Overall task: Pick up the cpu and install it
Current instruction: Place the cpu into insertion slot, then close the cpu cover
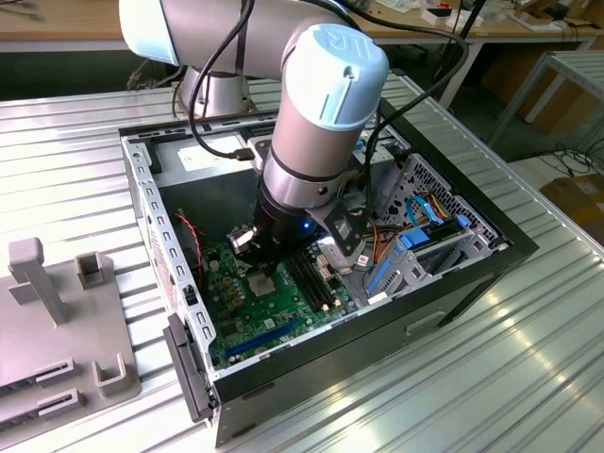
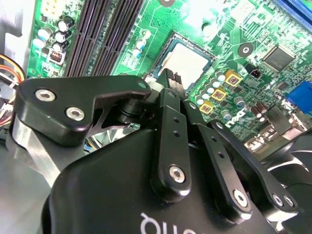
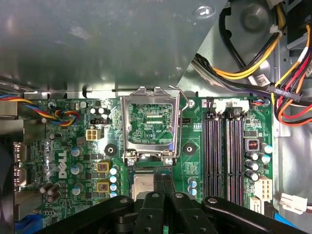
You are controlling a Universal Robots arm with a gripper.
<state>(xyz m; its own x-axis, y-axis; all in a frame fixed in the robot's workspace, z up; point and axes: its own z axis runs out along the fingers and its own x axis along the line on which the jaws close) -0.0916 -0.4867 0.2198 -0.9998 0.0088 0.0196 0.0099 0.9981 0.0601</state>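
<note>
Pincer [image 2: 171, 80] clenched, tips touching the cpu [image 2: 187, 61] seated in the motherboard [image 2: 234, 29] socket.

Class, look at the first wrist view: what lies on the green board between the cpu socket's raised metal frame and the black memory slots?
Bare green board with a round mounting hole and tiny components separates the raised frame from the memory slots.

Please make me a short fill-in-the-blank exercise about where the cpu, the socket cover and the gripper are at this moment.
1. The cpu lies in its socket on the ____ motherboard.
2. The metal socket cover stands ____, not closed.
3. The gripper is directly over the ____.
4. The motherboard sits inside a black computer ____.

Missing words: green; open; cpu; case
</note>
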